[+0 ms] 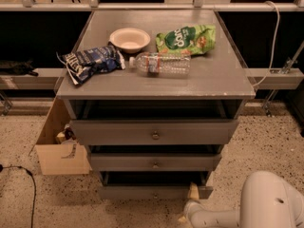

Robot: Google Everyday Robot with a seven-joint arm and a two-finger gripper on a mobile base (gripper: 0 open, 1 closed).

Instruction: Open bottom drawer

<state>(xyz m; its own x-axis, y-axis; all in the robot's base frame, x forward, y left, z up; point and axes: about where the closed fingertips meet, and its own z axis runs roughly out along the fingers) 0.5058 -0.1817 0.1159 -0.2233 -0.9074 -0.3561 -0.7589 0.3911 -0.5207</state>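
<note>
The bottom drawer [142, 192] is the lowest and narrowest grey front of the three-drawer cabinet; it stands pulled out a little, with a dark gap above it. Its knob is faintly visible. My gripper [191, 199] reaches from the white arm [266, 208] at the lower right and sits at the right end of the bottom drawer's front. A pale finger [193, 191] lies against the drawer front's right edge.
The middle drawer [154, 162] and top drawer [154, 133] are both slightly out. On the cabinet top lie a bowl [129, 38], a water bottle [161, 63], a blue chip bag [90, 61] and a green bag [186, 38]. A cardboard box [59, 146] stands at the left on the speckled floor.
</note>
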